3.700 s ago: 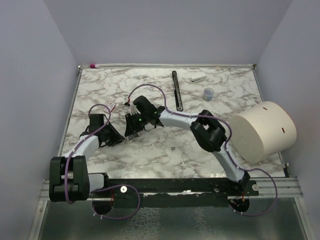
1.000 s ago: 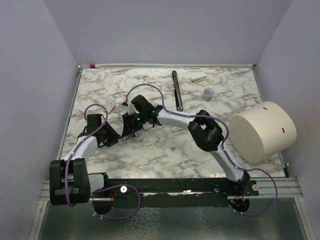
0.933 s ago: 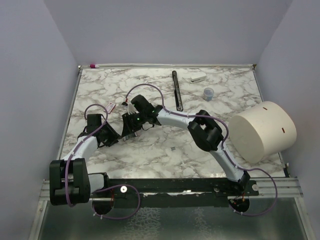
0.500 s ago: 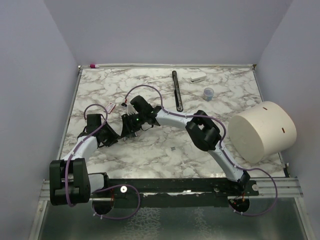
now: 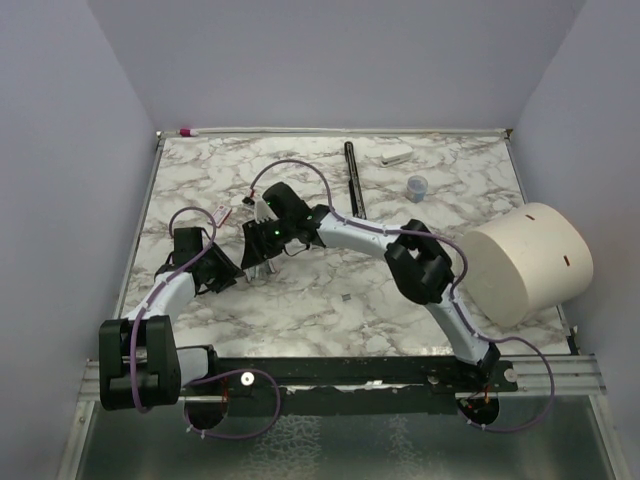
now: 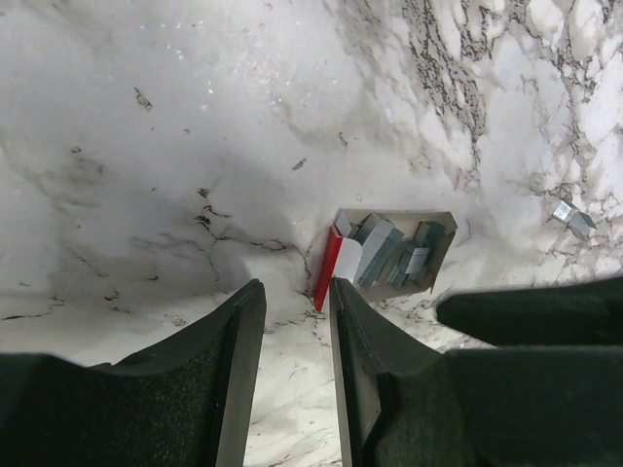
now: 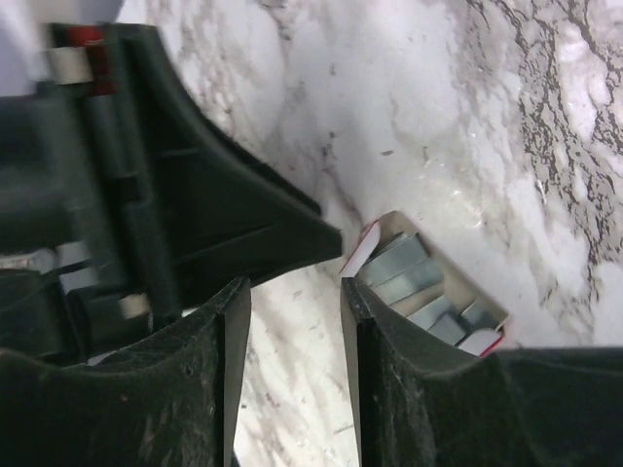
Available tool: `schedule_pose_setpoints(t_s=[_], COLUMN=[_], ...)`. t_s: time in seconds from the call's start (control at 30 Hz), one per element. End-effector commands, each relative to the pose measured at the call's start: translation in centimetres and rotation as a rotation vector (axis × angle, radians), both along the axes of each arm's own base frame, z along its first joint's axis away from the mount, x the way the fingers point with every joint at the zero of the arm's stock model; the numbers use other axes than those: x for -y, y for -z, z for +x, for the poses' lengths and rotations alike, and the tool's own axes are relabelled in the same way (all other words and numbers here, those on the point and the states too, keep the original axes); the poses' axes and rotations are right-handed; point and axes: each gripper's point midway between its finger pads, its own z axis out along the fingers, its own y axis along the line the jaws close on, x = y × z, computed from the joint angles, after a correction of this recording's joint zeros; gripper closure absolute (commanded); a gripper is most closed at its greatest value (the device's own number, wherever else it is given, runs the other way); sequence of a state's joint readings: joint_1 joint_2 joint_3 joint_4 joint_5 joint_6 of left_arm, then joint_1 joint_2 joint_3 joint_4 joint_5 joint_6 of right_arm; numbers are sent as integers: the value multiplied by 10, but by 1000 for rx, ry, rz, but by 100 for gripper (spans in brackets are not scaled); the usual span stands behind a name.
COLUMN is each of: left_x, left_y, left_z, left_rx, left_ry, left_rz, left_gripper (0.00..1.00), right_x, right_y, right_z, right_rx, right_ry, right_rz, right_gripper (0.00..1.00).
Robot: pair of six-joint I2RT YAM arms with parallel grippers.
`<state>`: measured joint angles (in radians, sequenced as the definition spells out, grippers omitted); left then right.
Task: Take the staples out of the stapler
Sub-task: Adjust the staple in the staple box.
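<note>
Right gripper farther out (one stapler)

no text, label, brand, number or sign can be read in any view. the stapler, just toward 4 o'clock of centre in the left wrist view, shows plain red and white faces with no legible print.

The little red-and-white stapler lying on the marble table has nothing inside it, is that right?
Not quite. The stapler does lie on the marble table, but it is not empty: several grey staples in short strips sit inside it. The left wrist view shows them plainly.
</note>
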<state>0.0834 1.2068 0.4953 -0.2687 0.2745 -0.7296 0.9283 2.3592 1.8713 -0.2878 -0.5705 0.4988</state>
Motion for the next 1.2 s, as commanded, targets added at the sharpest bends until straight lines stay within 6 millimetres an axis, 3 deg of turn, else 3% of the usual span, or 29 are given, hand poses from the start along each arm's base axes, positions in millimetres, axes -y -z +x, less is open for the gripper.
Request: schedule_pose_setpoints(t_s=[0.0,0.13,0.37,0.6,0.9,1.17], left_x=[4,3,4,9,18,36], left_y=[-15,-18,-14,-6,-10,-18], left_z=[17,26,36,36,38,49], left_rx=[69,91,88,72,100,150], left_ry=[38,47,44,59,89,159], left_rz=[-20,-17,-29,-56,-107,-206], left_gripper=[63,63,60,58,53,47], right_x=[10,21,17,33,58,58], right_y=[-49,-34,-16,-15,2,16], right_z=[1,5,6,25,68,70], right_rx=[98,92,51,90,121,92], right_ry=[12,42,45,98,93,3], right_rz=[46,5,-25,-56,-38,27], right_gripper=[57,56,55,54,46,49])
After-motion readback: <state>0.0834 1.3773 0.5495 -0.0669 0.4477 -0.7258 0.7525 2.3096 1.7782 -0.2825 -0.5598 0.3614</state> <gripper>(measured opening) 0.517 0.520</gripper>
